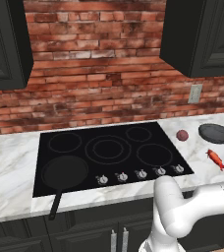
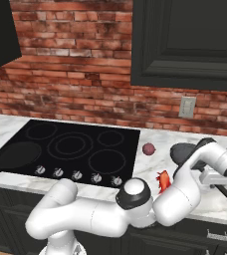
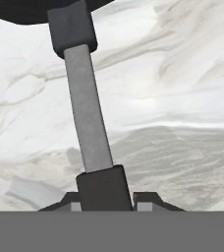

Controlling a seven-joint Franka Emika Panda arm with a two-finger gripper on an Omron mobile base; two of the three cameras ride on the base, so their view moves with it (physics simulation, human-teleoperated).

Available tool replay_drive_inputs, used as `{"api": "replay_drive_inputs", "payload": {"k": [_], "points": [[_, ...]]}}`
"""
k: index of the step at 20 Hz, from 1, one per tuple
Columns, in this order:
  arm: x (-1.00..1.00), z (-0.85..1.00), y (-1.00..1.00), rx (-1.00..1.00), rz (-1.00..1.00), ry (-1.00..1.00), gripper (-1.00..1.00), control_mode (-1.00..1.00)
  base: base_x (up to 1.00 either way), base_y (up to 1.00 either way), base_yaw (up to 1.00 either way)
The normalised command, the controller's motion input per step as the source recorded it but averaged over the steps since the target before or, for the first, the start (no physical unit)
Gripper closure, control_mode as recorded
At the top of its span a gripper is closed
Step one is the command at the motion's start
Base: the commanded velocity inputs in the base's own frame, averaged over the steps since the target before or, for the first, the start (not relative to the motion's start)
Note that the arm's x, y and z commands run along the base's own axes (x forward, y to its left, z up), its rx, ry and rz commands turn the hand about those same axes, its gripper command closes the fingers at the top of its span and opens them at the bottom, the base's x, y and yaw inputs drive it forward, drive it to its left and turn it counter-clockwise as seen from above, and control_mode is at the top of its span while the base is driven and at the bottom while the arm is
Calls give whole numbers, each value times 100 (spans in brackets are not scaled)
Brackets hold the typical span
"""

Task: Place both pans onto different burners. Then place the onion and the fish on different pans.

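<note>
The larger matte black pan (image 1: pixel 65 172) (image 2: pixel 18 154) rests on the front-left burner of the black cooktop (image 1: pixel 133 170), with its handle out over the counter's front edge. On the marble counter to the right of the cooktop lie the smaller pan (image 1: pixel 215 133) (image 2: pixel 182 149), the dark red onion (image 1: pixel 182 135) (image 2: pixel 149 148) and the orange fish (image 1: pixel 216 159) (image 2: pixel 163 180). In the hand view my gripper (image 3: pixel 108 202) is shut on the dark end of the smaller pan's grey handle (image 3: pixel 87 108), a fingertip (image 3: pixel 146 202) pressing each side.
The ringed burners (image 1: pixel 107 149) at the middle, back and right of the cooktop are bare. A row of silver knobs (image 1: pixel 141 173) runs along its front. A wall outlet (image 1: pixel 195 93) sits above the counter, and dark cabinets (image 2: pixel 185 40) hang overhead.
</note>
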Motion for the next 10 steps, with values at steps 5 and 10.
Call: {"api": "replay_drive_inputs", "payload": {"k": [5,10], "points": [[-9,51,0,0,-2,0,100,-100,0,0,0],[-53,43,5,0,0,-2,100,-100,0,0,0]]}}
